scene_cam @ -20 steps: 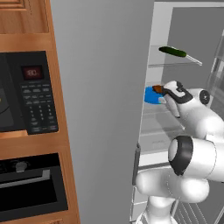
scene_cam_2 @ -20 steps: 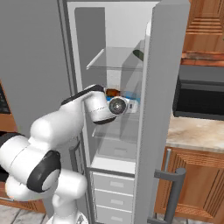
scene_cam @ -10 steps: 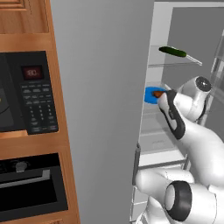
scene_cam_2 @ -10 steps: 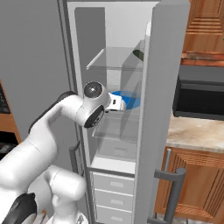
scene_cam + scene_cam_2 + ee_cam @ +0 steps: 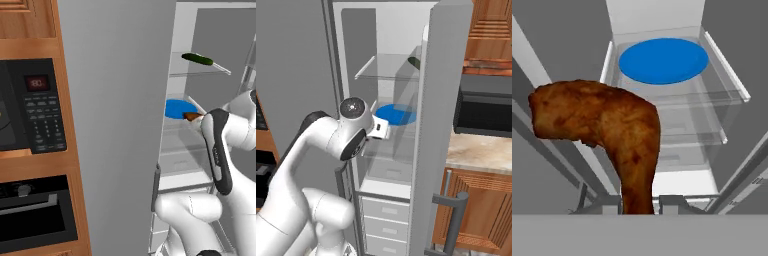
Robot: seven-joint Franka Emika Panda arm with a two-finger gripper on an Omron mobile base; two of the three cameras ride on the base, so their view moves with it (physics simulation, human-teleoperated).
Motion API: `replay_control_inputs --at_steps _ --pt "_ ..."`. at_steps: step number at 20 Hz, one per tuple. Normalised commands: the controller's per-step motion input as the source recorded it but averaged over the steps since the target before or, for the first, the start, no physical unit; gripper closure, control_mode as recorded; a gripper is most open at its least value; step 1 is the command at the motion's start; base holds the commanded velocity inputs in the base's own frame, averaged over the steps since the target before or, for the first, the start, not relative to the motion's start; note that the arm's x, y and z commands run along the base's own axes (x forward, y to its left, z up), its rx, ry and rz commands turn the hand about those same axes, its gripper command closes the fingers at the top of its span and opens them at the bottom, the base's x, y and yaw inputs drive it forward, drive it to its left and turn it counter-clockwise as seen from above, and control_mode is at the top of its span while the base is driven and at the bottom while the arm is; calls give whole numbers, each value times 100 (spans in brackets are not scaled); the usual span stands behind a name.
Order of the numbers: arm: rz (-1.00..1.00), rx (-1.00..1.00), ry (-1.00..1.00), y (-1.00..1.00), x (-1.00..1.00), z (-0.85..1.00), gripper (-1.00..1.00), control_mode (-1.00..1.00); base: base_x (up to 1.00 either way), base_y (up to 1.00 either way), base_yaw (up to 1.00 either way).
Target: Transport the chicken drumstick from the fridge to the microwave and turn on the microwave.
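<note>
My gripper (image 5: 641, 202) is shut on the narrow end of the chicken drumstick (image 5: 602, 130), a lumpy brown piece that hangs clear of the shelf. In the left base view the drumstick (image 5: 192, 116) shows at the fridge (image 5: 120, 125) opening, just in front of the blue plate (image 5: 179, 108), with the gripper (image 5: 198, 118) right behind it. The white hand (image 5: 381, 128) sits at the front edge of the glass shelf in the right base view. The microwave (image 5: 31, 106) is set in the wooden cabinet to the left of the fridge, its door closed.
The blue plate (image 5: 663, 60) lies on the middle glass shelf (image 5: 727, 75). A green cucumber (image 5: 197, 59) rests on the shelf above. The open fridge door (image 5: 442, 115) stands to the right. A black oven (image 5: 35, 212) sits below the microwave. A stone counter (image 5: 481, 152) lies far right.
The hand has drawn back from over the blue plate toward the fridge front, carrying the drumstick. The arm's elbow has swung down. The grip is unchanged.
</note>
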Motion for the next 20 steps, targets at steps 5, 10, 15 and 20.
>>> replay_control_inputs --at_steps 5,10,15,20 --pt "30 0 1 31 -59 -3 100 -100 0 0 0" --pt "29 -2 0 60 -40 -13 100 -100 0 0 0" --pt "16 -9 1 59 -32 -28 100 -100 0 0 0" --pt "13 -4 0 44 -52 -27 100 -100 0 0 0"
